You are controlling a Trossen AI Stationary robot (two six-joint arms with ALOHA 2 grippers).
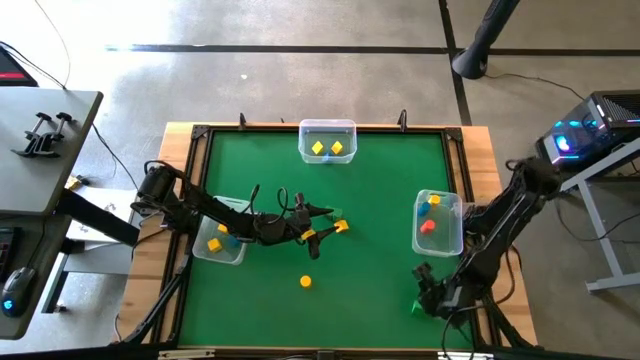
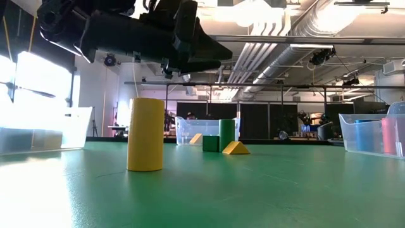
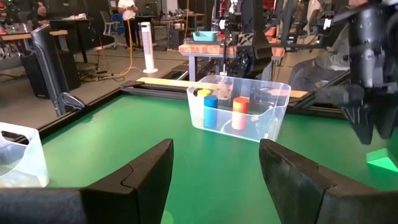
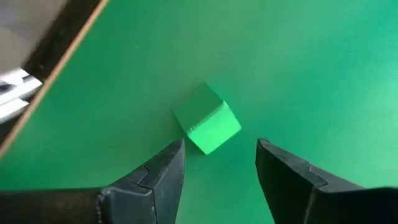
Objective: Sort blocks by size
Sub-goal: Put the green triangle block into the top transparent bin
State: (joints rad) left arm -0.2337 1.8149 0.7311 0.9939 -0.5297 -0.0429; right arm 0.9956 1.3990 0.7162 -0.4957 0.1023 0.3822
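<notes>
Industrial lab: exposed ceiling ducts (image 2: 278, 31), concrete floor (image 1: 250, 85).

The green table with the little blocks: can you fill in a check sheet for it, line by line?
Surface: green felt table with wooden edge, blocks in the middle.
Job's things: small green triangular block near the right front corner; yellow cylinder standing alone; yellow blocks in the far clear plastic bin; red and blue blocks in the right clear bin.
Clutter: nothing seen.
Grippers: right gripper fingers open above the green triangular block; left gripper open mid-table.
Cables: black cords on the floor.
Surroundings: side desk, computer with blue lights.
</notes>
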